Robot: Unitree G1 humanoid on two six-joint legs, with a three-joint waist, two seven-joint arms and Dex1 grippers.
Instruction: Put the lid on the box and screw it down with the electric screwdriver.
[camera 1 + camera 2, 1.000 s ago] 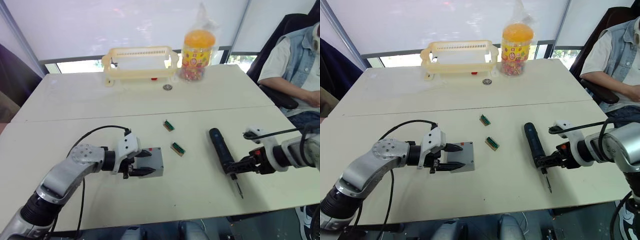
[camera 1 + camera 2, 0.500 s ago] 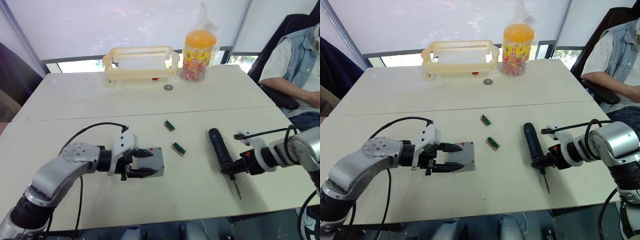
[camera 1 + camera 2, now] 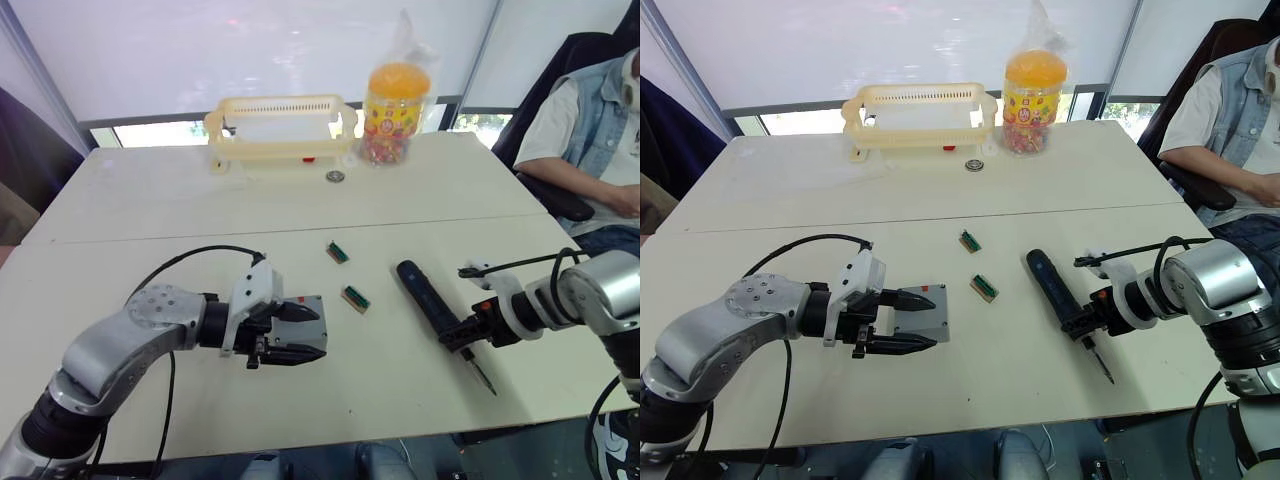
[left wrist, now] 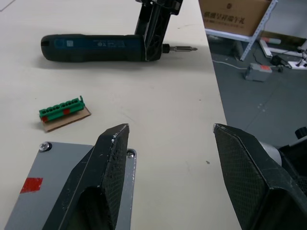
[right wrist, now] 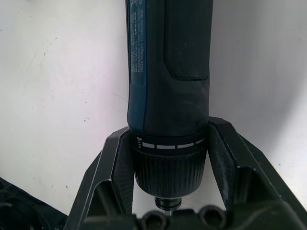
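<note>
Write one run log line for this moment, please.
right gripper: shut on electric screwdriver | left gripper: open at lid

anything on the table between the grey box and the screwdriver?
One small green terminal block lies between the box and the electric screwdriver; the left wrist view shows it too. A second green block sits further back, off that line.

Spread jaws over the lid (image 4: 62, 182), electric screwdriver (image 4: 96, 48) beyond.
</note>
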